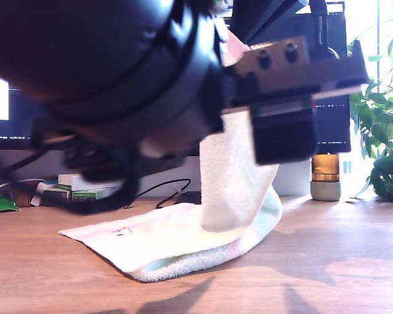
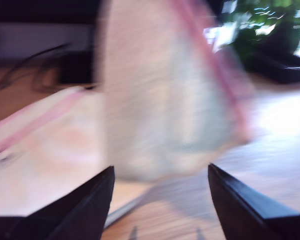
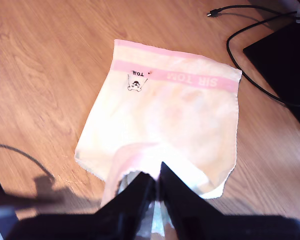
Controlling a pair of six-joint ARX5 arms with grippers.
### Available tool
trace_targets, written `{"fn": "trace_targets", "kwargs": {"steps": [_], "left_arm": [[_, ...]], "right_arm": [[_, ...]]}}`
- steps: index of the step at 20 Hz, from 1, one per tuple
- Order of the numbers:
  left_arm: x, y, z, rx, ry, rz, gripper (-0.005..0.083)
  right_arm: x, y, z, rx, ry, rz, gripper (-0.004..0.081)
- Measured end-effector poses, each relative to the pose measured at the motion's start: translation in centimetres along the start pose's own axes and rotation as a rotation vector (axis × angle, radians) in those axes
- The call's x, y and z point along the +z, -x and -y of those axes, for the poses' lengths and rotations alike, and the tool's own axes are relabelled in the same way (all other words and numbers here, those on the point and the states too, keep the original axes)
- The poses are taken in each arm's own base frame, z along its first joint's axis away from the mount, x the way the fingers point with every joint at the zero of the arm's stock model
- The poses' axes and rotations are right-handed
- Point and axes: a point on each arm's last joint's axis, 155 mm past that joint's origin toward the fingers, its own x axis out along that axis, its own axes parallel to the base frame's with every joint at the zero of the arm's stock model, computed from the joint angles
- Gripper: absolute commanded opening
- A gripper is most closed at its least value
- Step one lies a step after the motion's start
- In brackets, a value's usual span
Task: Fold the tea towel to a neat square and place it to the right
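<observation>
My second gripper (image 3: 156, 186) is clamped on a pinch of the tea towel (image 1: 183, 242), lifting that end into a hanging flap while the rest lies flat on the wooden table (image 1: 340, 261). My first gripper (image 2: 160, 200) hangs apart, jaws spread and empty, facing the raised flap. To fold well, I'd carry the held end straight toward the pink band at twelve o'clock in the second wrist view, lining up edges before release.

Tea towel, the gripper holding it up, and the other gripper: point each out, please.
tea towel (image 3: 175, 115): second wrist view, flat middle of the cloth on the table.
my second gripper (image 3: 157, 187): second wrist view, closed fingertips pinching the lifted towel edge.
my first gripper (image 2: 160, 200): first wrist view, gap between the open fingers.
</observation>
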Motion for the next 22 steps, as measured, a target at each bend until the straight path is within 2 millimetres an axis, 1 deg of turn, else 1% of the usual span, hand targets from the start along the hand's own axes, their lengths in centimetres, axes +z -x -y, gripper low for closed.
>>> {"fn": "trace_targets", "kwargs": {"steps": [2,5,10,12,14,16,18,20,22], "left_arm": [[0.5,-0.1,0.9,-0.042,-0.011,0.007,0.0536],[0.9,-0.5,1.5,-0.078,-0.025,0.006,0.0536],[2.3,-2.1,1.1,-0.082,0.01,0.044,0.0533],[1.7,-3.0,1.4,-0.073,-0.027,0.042,0.0533],[1.2,-3.5,2.2,-0.073,-0.07,0.038,0.0515],[1.6,-3.8,3.1,-0.08,-0.086,0.047,0.0454],[2.0,-3.7,3.3,-0.084,-0.084,0.054,0.0368],[2.0,-3.7,3.3,-0.083,-0.09,0.053,0.0214],[2.0,-3.7,3.3,-0.084,-0.092,0.053,0.0093]], "right_arm": [[0.0,0.0,0.0,0.0,0.0,0.0,-0.0012],[0.0,0.0,0.0,0.0,0.0,0.0,-0.0012],[0.0,0.0,0.0,0.0,0.0,0.0,-0.0012],[0.0,0.0,0.0,0.001,0.0,0.0,-0.0012],[0.0,0.0,0.0,0.0,0.0,0.0,-0.0012],[0.0,0.0,0.0,0.0,0.0,0.0,-0.0012],[0.0,0.0,0.0,0.0,0.0,0.0,-0.0012],[0.0,0.0,0.0,0.0,0.0,0.0,-0.0012],[0.0,0.0,0.0,0.0,0.0,0.0,-0.0012]]}}
